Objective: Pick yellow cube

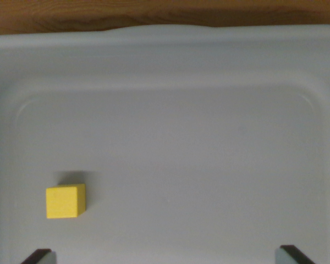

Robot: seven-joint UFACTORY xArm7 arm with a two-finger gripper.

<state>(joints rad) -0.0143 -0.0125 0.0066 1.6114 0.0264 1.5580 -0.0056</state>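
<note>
A small yellow cube [65, 201] rests on the floor of a pale grey tray [170, 60], toward the wrist view's lower left. Only the two dark fingertips [37, 256] of my gripper [164, 256] show, at the bottom edge, one at the left and one at the right. They stand far apart with nothing between them, so the gripper is open. The cube lies just above and slightly right of the left fingertip, not touching it.
The tray's raised rim curves along the top and both sides. Beyond its far rim runs a strip of brown wooden surface [126, 14]. The tray floor holds only the cube.
</note>
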